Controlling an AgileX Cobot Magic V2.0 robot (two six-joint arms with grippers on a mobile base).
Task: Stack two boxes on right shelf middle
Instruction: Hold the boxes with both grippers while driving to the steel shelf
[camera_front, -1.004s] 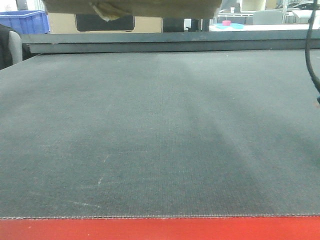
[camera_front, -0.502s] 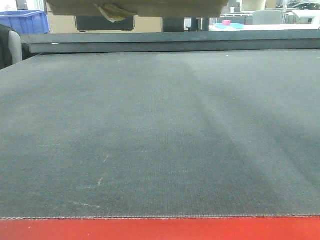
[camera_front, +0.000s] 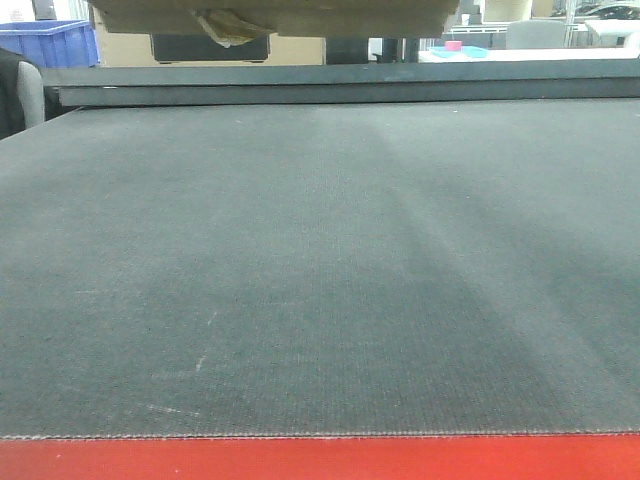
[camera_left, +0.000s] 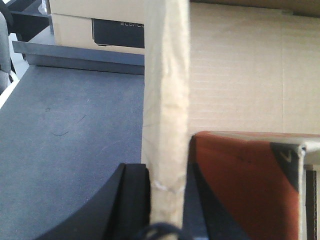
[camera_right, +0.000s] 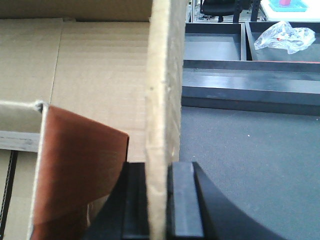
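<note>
Matt cardboard box (camera_left: 235, 75), woven grey mat (camera_front: 320, 280)
The cardboard is brown, faintly ribbed and dull, with a crumpled glossy tape scrap (camera_front: 225, 25); the mat's fine weave looks rough.

1 brown box (camera_front: 330, 14), 1 printed ctn (camera_left: 70, 30), 1 blue bin (camera_front: 45, 42), 1 grey mat (camera_front: 320, 270)

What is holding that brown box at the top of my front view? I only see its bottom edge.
Observer: The left gripper is shut on one upright wall of the box.
Operator: And the other side?
Observer: The right gripper is shut on another upright wall.
Operator: Anything inside?
Observer: A reddish-brown panel shows beside the gripped walls, on the box's inner side.
</note>
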